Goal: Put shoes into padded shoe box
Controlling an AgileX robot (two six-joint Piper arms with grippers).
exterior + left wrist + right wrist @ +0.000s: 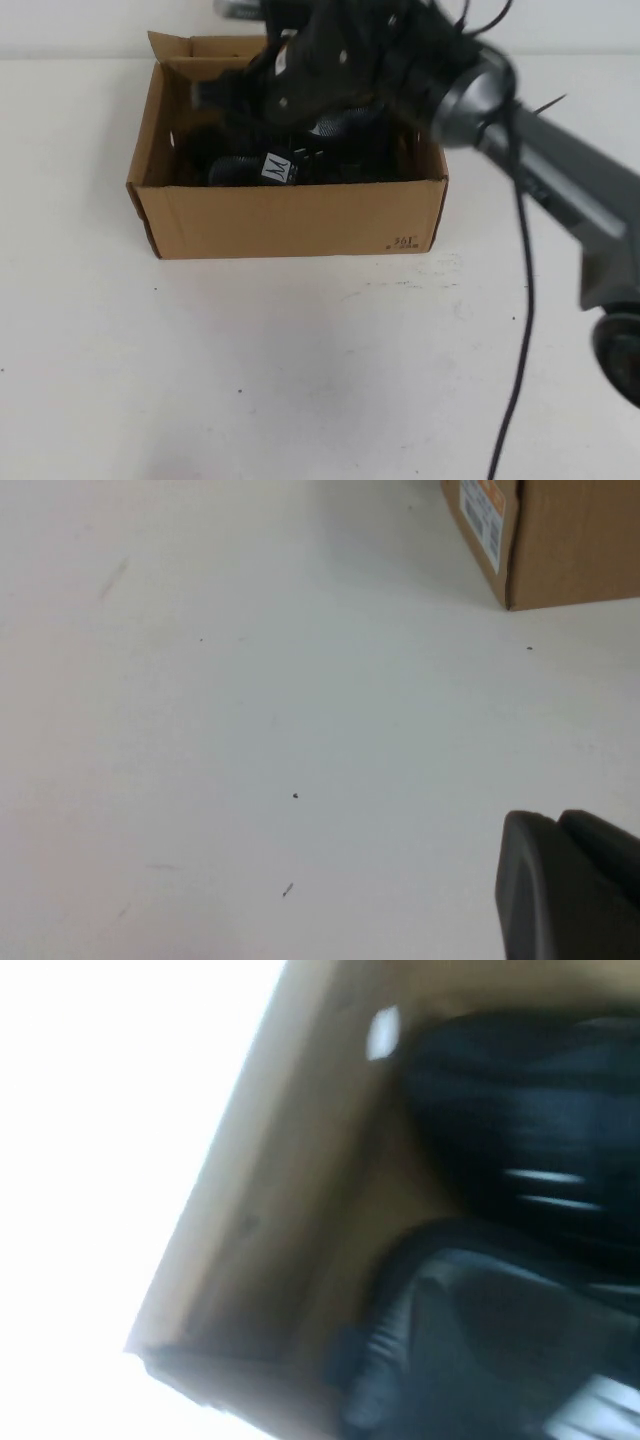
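Bright even light; blurred right-wrist view.

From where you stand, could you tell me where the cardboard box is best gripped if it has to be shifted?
Grip the box by its bare left wall rim, coming from above: shoes fill the inside, and the right tool hovers over it. The left tool sits by the table.

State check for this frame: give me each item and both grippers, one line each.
padded shoe box: open-topped, upright on the table, flaps up.
shoes: inside the box, dark, partly hidden by the arm.
right gripper: over the box's open top, above the shoes.
left gripper: low over bare table, apart from the box.
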